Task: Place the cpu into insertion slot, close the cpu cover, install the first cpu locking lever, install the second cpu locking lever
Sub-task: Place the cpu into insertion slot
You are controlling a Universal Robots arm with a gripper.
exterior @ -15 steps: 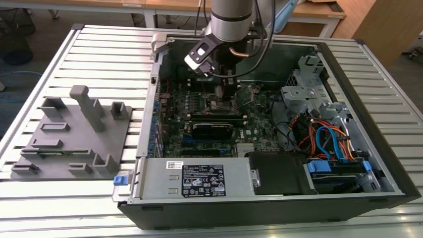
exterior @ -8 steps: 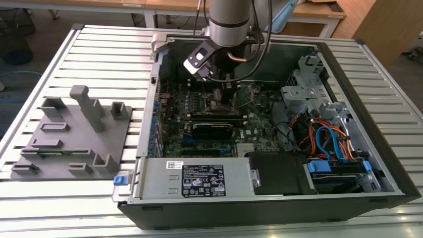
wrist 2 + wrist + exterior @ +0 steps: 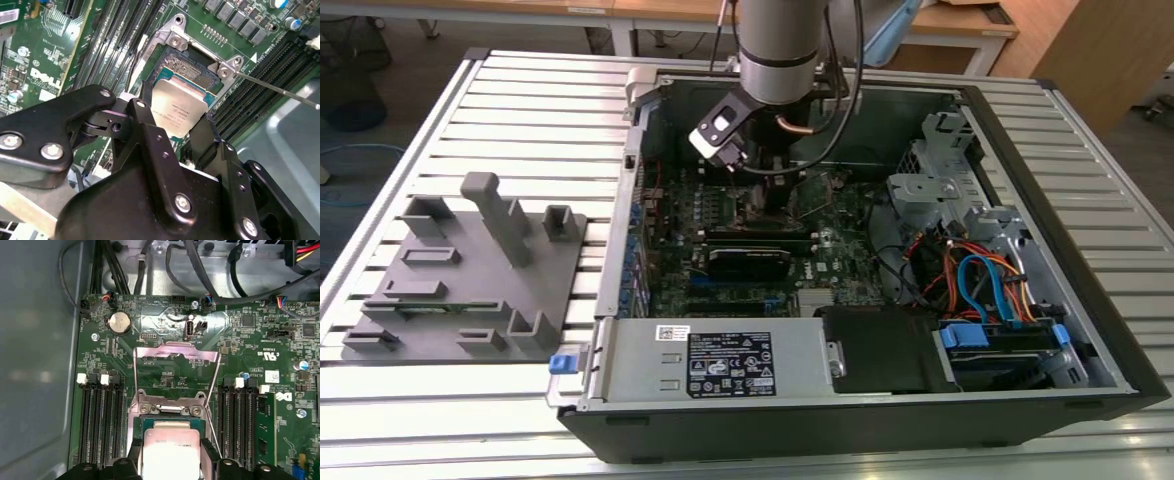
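Observation:
My gripper (image 3: pixel 175 122) is shut on the cpu (image 3: pixel 181 111), a flat square chip with a dull silver top, pinched between two black fingers (image 3: pixel 142 117). The chip hangs over the insertion slot (image 3: pixel 194 75), whose dark pin field and silver rim show just beyond it; contact cannot be told. In the first wrist view the cpu (image 3: pixel 172 452) sits between the fingers, and the cpu cover (image 3: pixel 165 351) stands raised open behind the socket. A thin locking lever (image 3: pixel 275 90) sticks out from the socket's corner. In the exterior view the gripper (image 3: pixel 767 185) is down inside the computer case.
Long black memory slots (image 3: pixel 102 425) flank the socket on both sides. The open computer case (image 3: pixel 1067 230) walls the board in, with cables (image 3: pixel 974 280) and a power supply (image 3: pixel 720 362) nearby. A grey fixture plate (image 3: pixel 467 290) lies on the slatted table at the exterior view's left.

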